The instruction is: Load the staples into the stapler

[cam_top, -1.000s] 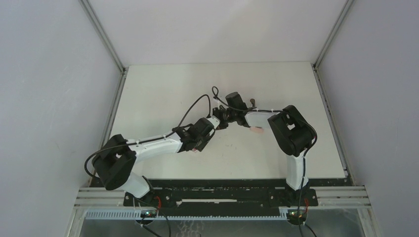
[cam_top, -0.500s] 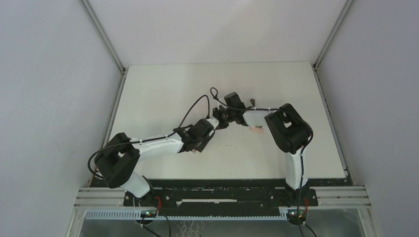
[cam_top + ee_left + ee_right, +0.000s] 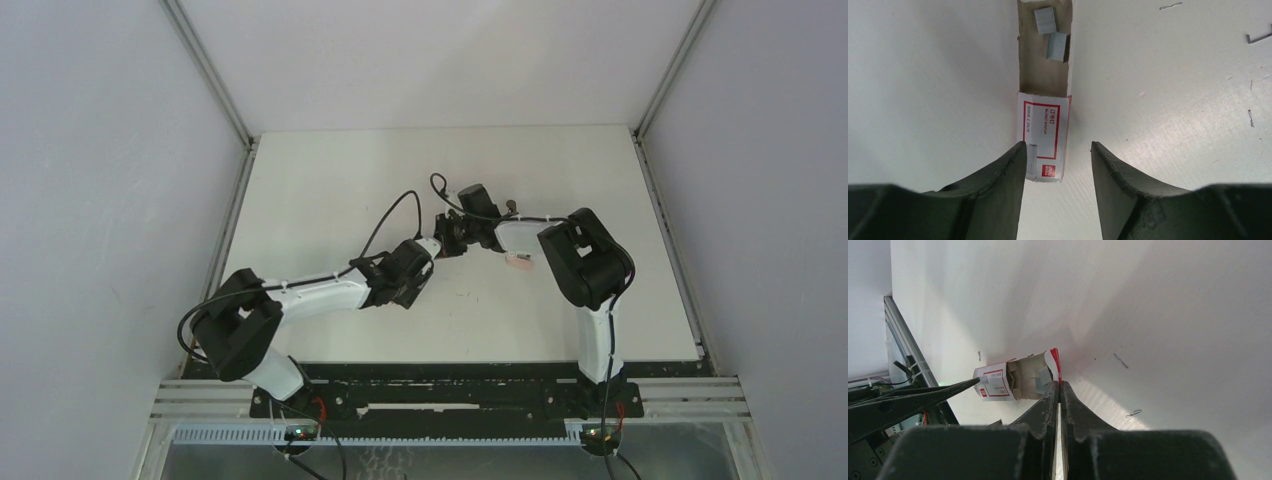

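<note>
The staples box, white with red print, lies on the table with its tray slid out. Silver staple strips lie in the tray. My left gripper is open around the box's near end, and its left finger touches the box's side. My right gripper is shut on the red-edged end flap of the tray, with the box to its left. In the top view both grippers meet at mid-table and hide the box. The stapler is not in view.
Loose bent staples lie on the table. A small pale pink object lies beside the right forearm. Grey walls enclose the table on three sides.
My right wrist has shifted slightly at mid-table. The red-and-white bit that showed under the left wrist a second ago is now covered.
</note>
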Motion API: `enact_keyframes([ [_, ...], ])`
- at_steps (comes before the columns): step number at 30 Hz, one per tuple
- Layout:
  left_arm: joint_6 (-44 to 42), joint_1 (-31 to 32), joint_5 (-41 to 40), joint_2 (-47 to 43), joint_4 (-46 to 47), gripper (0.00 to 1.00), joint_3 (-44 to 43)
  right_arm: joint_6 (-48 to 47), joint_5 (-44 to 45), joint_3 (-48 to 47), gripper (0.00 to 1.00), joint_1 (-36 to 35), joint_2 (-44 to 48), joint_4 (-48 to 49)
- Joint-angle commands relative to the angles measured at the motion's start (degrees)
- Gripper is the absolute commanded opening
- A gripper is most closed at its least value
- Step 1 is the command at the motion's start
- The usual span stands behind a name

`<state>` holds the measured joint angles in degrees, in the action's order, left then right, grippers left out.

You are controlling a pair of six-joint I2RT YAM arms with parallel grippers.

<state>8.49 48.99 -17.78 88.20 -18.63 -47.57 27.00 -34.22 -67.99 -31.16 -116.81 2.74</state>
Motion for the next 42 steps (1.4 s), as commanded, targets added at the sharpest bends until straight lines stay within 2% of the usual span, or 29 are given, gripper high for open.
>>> enact_keyframes([
  [1,1.79,-0.81,-1.04,-3.16,0.0,0.57,1.72,-0.92,1.01,-1.97,0.05,0.8,-0.37,1.11],
  [4,3.12,-2.42,-1.43,-6.99,0.0,0.68,2.64,-1.11,0.75,-1.97,0.26,1.33,0.16,0.76],
  [7,5.03,-5.4,0.61,-13.06,0.81,0.8,3.68,-2.07,1.65,-1.97,0.42,1.6,1.65,-0.42],
  [10,6.7,-8.73,3.31,-20.3,2.52,0.87,5.02,-4.17,3.65,-1.93,0.5,1.62,3.95,-2.4],
  [15,11.61,-14.11,4.34,-30.26,0.15,0.89,3.56,-7.46,8.72,0.39,0.63,1.75,10.84,-4.69],
  [20,15.87,-25.16,11.0,-39.05,-5.82,0.9,0.53,-12.72,21.22,4.21,0.67,1.53,22.16,-10.91],
  [23,16.59,-34.0,16.51,-43.13,-9.32,0.97,-1.78,-14.37,29.92,8.11,0.71,1.81,29.45,-13.87],
  [26,14.49,-43.15,18.55,-43.31,-13.88,1.0,-5.24,-13.5,36.55,11.62,0.76,3.61,35.98,-16.98],
  [29,12.63,-49.1,19.87,-41.08,-15.48,1.0,-7.45,-10.97,37.22,14.21,0.77,8.7,40.83,-20.24],
  [35,10.45,-51.88,17.51,-41.0,-12.24,1.0,-5.14,-10.55,36.21,15.96,0.72,15.92,40.03,-19.63],
  [42,6.94,-52.04,10.55,-45.93,-12.83,1.0,-3.26,-13.55,37.22,7.99,0.62,16.59,28.26,-19.29],
])
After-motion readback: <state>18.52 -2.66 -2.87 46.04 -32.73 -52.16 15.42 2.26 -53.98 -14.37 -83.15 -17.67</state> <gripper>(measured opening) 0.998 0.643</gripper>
